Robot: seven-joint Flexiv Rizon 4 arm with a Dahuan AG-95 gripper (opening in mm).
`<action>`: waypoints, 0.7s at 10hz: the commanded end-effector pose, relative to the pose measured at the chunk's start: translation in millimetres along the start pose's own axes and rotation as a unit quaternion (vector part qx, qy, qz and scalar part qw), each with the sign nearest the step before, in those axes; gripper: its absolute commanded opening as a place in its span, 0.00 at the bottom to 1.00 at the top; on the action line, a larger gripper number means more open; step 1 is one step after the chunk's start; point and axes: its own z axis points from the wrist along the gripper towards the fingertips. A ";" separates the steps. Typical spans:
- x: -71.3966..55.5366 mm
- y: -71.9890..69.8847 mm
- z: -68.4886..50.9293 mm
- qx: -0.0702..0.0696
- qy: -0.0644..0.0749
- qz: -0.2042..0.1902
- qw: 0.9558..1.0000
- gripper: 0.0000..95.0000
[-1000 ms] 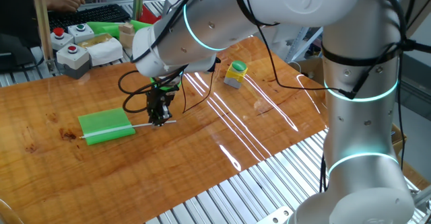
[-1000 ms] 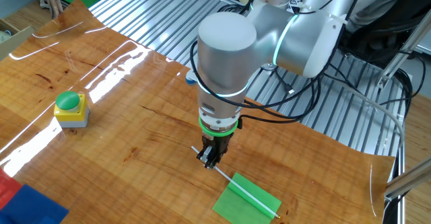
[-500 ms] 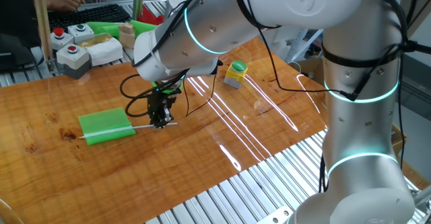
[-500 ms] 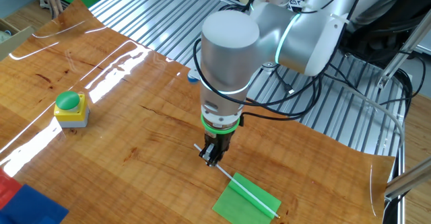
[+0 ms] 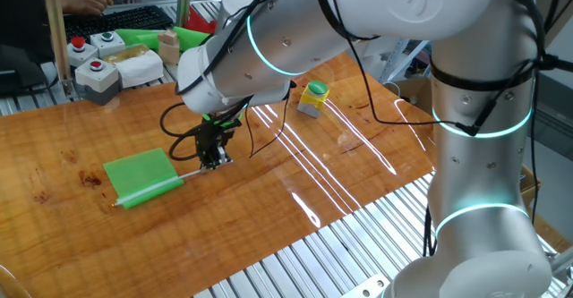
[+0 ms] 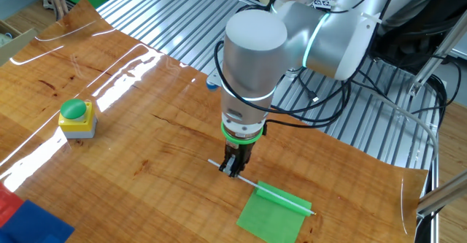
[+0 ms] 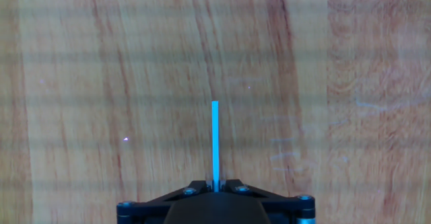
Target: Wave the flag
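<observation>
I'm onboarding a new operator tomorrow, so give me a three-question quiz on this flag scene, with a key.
1. True or false: the gripper is shut on the stick of the flag.
2. What sits on the table far from the flag? A) a yellow box with a green button B) a red mug C) a glass bottle
3. Fill in: in the hand view, the stick pokes out past the fingers over bare ____.

Key: 1 true; 2 A, the button box; 3 wood.
</observation>
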 end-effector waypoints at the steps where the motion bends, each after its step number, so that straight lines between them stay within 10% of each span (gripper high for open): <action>1: 0.7 -1.3 -6.9 0.009 -0.009 -0.111 0.994 0.00; 5: -0.1 -4.9 -34.7 0.046 0.000 -0.243 0.969 0.00; 7: -3.5 -7.1 -50.6 0.058 0.004 -0.319 0.946 0.00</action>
